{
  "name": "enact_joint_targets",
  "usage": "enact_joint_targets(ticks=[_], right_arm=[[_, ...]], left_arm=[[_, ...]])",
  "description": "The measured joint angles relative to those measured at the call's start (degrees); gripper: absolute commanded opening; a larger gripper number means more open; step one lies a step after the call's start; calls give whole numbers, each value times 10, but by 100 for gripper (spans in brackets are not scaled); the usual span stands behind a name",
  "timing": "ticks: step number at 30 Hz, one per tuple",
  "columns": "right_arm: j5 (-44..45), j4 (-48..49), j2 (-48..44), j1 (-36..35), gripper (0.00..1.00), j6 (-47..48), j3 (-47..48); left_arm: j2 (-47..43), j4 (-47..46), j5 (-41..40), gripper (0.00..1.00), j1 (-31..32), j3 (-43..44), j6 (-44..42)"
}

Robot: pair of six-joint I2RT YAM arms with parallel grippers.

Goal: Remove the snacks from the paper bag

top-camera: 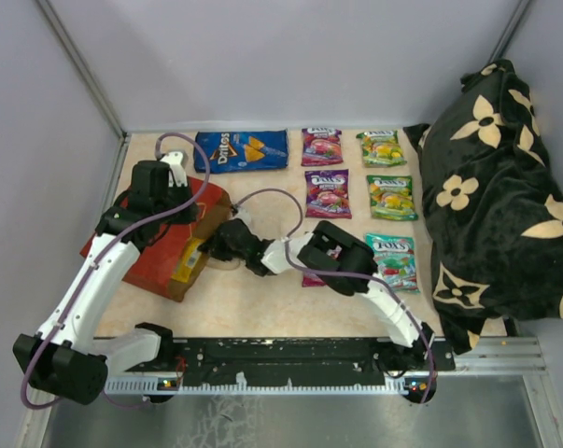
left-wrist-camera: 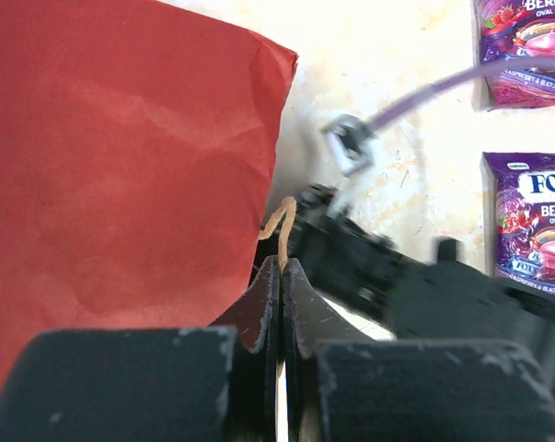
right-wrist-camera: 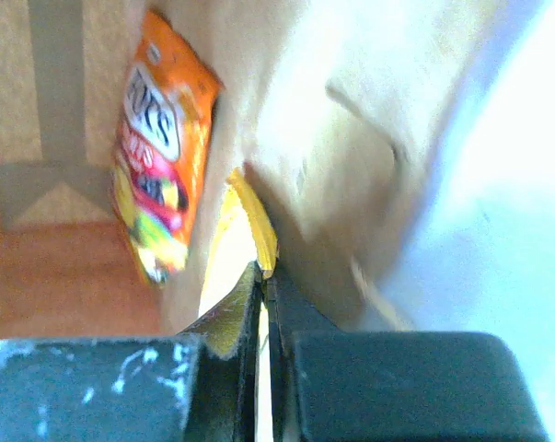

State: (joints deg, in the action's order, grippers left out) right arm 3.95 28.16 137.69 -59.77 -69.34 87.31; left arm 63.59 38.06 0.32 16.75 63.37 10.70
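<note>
Your large red paper carrier bag (top-camera: 155,261) lies at the left, with both claws at its mouth.
The blue Doritos chip bag (top-camera: 242,149) lies outside, and an orange candy packet (right-wrist-camera: 162,138) sits inside. Your right gripper (right-wrist-camera: 261,281) is clenched on the small yellow packet (right-wrist-camera: 254,216). Your left gripper (left-wrist-camera: 282,272) pinches the thin brown loop handle (left-wrist-camera: 279,221).

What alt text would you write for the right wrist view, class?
The right gripper, inside the paper bag, is shut on the edge of a yellow packet. An orange candy packet lies deeper in the bag.
</note>
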Motion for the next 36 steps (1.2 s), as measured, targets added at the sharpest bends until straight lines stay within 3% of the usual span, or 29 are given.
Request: enact_joint_targets(ticks=[8, 12, 14, 19, 23, 30, 31, 32, 34, 35, 36], right_arm=[[16, -28, -311, -6, 0, 125, -291], [36, -123, -460, 2, 0, 259, -282], [47, -174, -485, 8, 0, 329, -240], [147, -273, -459, 25, 0, 524, -121], [257, -290, -366, 44, 0, 675, -64], [438, -153, -155, 64, 0, 967, -39], [457, -133, -122, 64, 7, 1001, -26], [471, -119, -95, 64, 22, 1025, -11], [488, -107, -56, 63, 74, 1050, 16], [491, -110, -47, 62, 95, 1051, 24], [489, -119, -45, 61, 99, 1043, 28]], left_arm=[[7, -5, -38, 1, 0, 0, 2], [14, -9, -60, 1, 0, -3, 5], [16, -10, -68, 1, 0, -5, 7], [18, -12, -77, 1, 0, -6, 11], [17, -12, -85, 1, 0, -7, 11], [9, -11, -98, 2, 0, -16, 10], [9, -11, -99, 2, 0, -16, 10], [9, -11, -101, 2, 0, -16, 10], [8, -11, -104, 2, -1, -16, 10], [8, -11, -104, 2, -1, -16, 10], [7, -11, -105, 2, -1, -16, 10]])
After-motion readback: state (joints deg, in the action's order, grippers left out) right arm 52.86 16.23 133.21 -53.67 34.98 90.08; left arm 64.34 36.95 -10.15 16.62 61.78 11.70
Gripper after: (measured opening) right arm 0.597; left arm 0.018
